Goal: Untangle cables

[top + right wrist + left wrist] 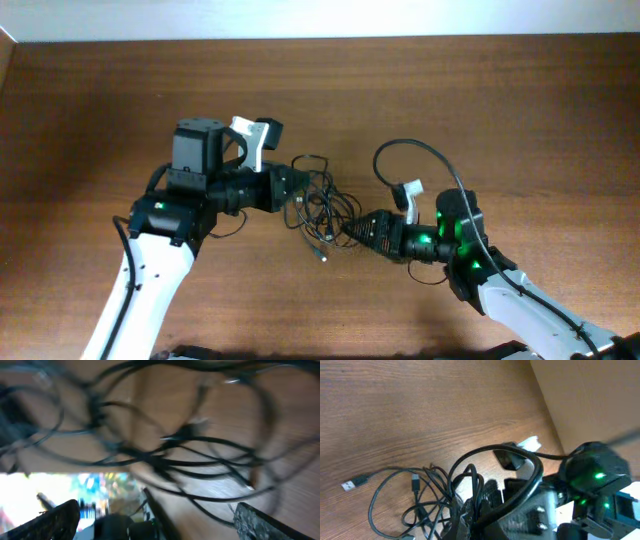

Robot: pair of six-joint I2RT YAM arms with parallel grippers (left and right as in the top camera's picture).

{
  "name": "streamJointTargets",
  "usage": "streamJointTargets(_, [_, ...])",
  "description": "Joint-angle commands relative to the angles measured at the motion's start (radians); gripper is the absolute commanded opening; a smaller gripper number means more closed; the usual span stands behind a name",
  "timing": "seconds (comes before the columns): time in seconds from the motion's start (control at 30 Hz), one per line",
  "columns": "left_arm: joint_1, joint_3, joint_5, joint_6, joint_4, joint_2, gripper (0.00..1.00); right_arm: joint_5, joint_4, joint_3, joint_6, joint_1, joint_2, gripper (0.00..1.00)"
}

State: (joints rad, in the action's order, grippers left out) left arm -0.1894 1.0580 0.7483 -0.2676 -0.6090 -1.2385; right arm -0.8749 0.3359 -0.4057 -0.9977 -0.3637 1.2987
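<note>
Cables (322,205) knotted mid-frame hanging over table (500,100) overhead, left end effector (296,192) drawn together at tangle's left edge. Left wrist: 1 loose plug (354,483) far left. Right wrist: right end effector (157,507) spread apart, loops blurred ahead. Risk: closing on 2 strands, tightening knot.

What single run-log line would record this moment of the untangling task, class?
cables: tangled, hanging over table | left end effector: shut on cables | right end effector: open, at tangle's edge | untangling: not done
</note>
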Motion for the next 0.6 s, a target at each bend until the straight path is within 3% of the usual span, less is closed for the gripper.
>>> streamJointTargets(0.0, [0.033,0.003,0.027,-0.018,0.004,0.083,0.00,0.083,-0.045,0.002,-0.099,-0.005,-0.002,0.99])
streamJointTargets(0.03, [0.034,0.003,0.026,-0.031,0.004,0.095,0.00,0.083,-0.049,0.002,-0.132,-0.005,-0.002,1.00])
streamJointTargets(0.1, [0.034,0.003,0.026,-0.057,0.003,0.128,0.00,0.087,-0.053,0.002,-0.192,-0.006,-0.002,0.81])
streamJointTargets(0.2, [0.033,0.003,0.029,-0.062,0.001,0.158,0.00,0.137,-0.051,0.002,-0.198,-0.027,-0.002,0.72])
streamJointTargets(0.3, [0.033,0.003,0.104,-0.062,0.003,0.159,0.00,0.207,-0.053,0.002,-0.222,-0.037,0.002,0.56])
streamJointTargets(0.37, [0.034,0.003,0.157,-0.062,0.003,0.159,0.00,0.270,-0.052,0.002,-0.240,-0.058,0.002,0.39])
streamJointTargets(0.43, [0.034,0.003,0.212,-0.062,0.027,0.159,0.00,0.380,-0.056,0.001,-0.138,-0.097,0.002,0.04])
streamJointTargets(0.5, [0.037,0.003,0.244,-0.062,0.067,0.164,0.00,0.568,-0.108,0.000,0.035,-0.119,0.002,0.04])
streamJointTargets(0.57, [0.099,0.004,0.243,-0.061,0.085,0.191,0.00,0.781,-0.269,-0.021,0.101,-0.119,-0.003,0.04])
